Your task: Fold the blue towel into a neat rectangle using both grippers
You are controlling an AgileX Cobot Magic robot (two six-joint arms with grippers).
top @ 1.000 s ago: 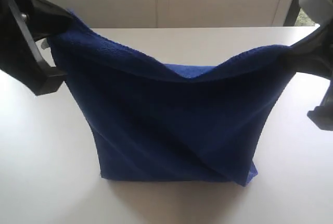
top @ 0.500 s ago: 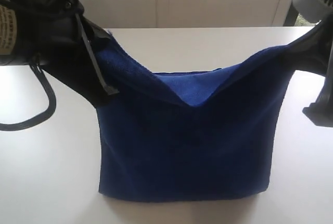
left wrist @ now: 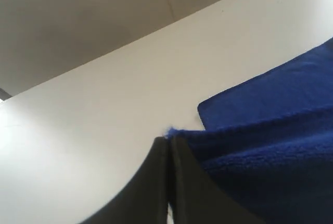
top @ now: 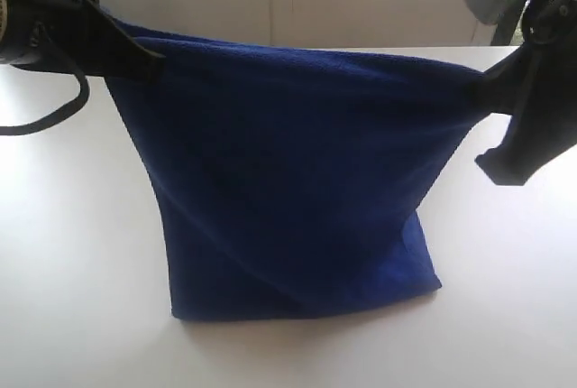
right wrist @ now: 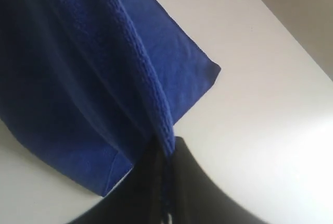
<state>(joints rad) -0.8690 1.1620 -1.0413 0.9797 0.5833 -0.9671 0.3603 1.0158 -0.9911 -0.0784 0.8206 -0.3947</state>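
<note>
The blue towel [top: 297, 171] hangs as a taut navy sheet between both grippers, its lower edge resting on the white table [top: 72, 271]. My left gripper [top: 135, 54] is shut on the towel's upper left corner; in the left wrist view its black fingers [left wrist: 169, 146] pinch the corner of the towel [left wrist: 270, 151], a fuzzy tip sticking out. My right gripper [top: 487, 90] is shut on the upper right corner. In the right wrist view, the stitched edge of the towel [right wrist: 93, 78] runs into the closed gripper [right wrist: 167, 153].
A pale wall [top: 315, 0] stands behind the table's far edge. A black cable [top: 45, 122] loops below the left arm. The towel's lower part lies folded on the table near the front.
Both grippers have sunk slightly and pulled apart, so the sagging top edge is now stretched straight. The left arm swung back to the left and lower. The towel's bottom shifted slightly.
</note>
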